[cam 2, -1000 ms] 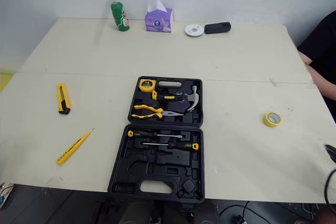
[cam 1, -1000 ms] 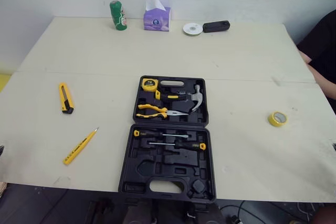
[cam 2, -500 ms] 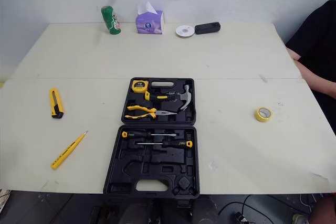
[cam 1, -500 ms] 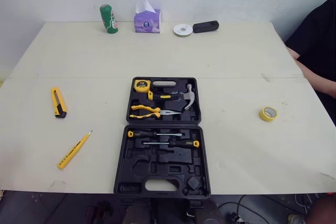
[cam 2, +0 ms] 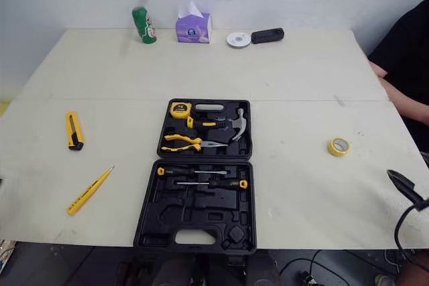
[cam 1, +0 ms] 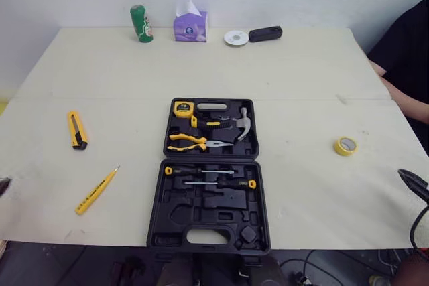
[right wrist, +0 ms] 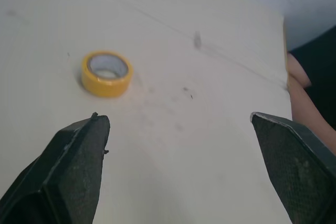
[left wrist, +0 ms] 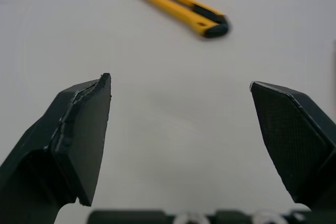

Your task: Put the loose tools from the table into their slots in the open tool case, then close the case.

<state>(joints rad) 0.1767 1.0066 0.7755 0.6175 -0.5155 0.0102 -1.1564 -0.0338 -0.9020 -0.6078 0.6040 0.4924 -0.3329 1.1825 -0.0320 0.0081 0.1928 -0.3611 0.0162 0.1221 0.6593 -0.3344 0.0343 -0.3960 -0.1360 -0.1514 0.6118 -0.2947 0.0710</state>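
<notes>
Got left jaws spread wide near the box cutter [left wrist: 181,8], right jaws spread wide near the tape roll [right wrist: 106,73], tool case [cam 1: 209,185] open on the tabletop [cam 1: 301,78].

Open black tool case [cam 1: 221,202] — yellow knife [cam 1: 77,130], pen [cam 1: 96,191], tape [cam 1: 345,146] outside

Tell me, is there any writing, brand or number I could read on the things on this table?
No text here can be read.
On the green can: a red and white label, print too small to read.
On the purple tissue box: a dark round mark on the front, too blurred to read.
On the yellow tape measure in the tool case: a label on its face, too small to read.
</notes>
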